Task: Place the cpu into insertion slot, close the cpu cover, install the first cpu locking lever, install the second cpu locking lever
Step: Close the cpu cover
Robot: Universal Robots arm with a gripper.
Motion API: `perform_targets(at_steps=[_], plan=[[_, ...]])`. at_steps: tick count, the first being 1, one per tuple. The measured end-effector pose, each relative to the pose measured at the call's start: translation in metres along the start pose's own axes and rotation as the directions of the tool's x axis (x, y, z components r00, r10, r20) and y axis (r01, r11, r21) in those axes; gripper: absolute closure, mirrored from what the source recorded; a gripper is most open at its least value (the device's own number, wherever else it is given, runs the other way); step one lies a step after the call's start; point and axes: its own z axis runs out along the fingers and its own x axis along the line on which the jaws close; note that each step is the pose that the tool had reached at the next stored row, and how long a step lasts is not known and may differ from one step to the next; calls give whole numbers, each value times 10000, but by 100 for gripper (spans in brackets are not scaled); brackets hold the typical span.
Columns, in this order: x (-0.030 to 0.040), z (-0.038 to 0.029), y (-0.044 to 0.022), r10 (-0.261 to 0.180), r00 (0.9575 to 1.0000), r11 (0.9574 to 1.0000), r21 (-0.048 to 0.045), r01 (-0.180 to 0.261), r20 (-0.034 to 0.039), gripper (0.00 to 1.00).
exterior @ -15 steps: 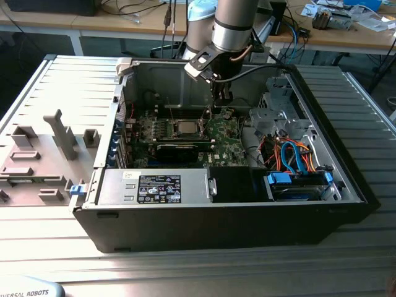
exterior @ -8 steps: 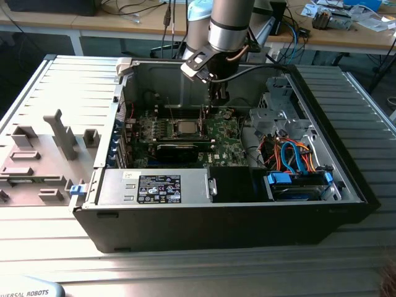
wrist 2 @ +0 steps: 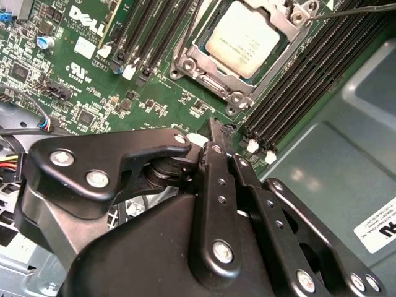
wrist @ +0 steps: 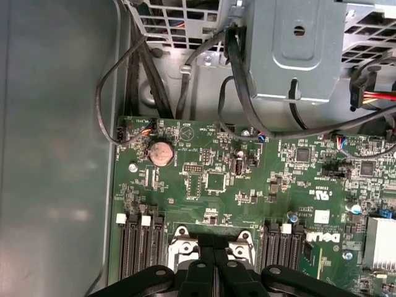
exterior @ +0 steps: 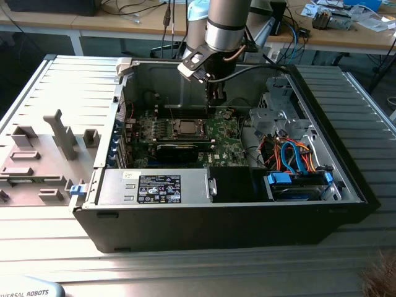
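The jaws were closed together with nothing between them. The gripper (exterior: 215, 98) hung low inside the computer case (exterior: 346, 185), just to the exterior view's right of the socket (exterior: 174, 128) and a little farther back. The chip (wrist 2: 242, 38) sat in that socket on the green board (wrist 2: 93, 99), with the metal cover (wrist 2: 199, 60) folded flat around it.

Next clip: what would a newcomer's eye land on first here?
The black open computer case with the robot arm's black gripper reaching down into it, at the exterior view's centre. In the second wrist view, the silver-grey square cpu lies seated in the green motherboard, framed by the silvery metal cover, just beyond the shut gripper.
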Motion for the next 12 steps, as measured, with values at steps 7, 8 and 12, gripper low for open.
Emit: perform_targets(at_steps=[7, 8, 12], plan=[[6, 13, -72, 0, 10000, 10000, 0, 0, 0, 89], [6, 14, -80, 0, 10000, 10000, 0, 0, 0, 89], [10, 21, -123, 1, 10000, 10000, 0, -1, 0, 89]])
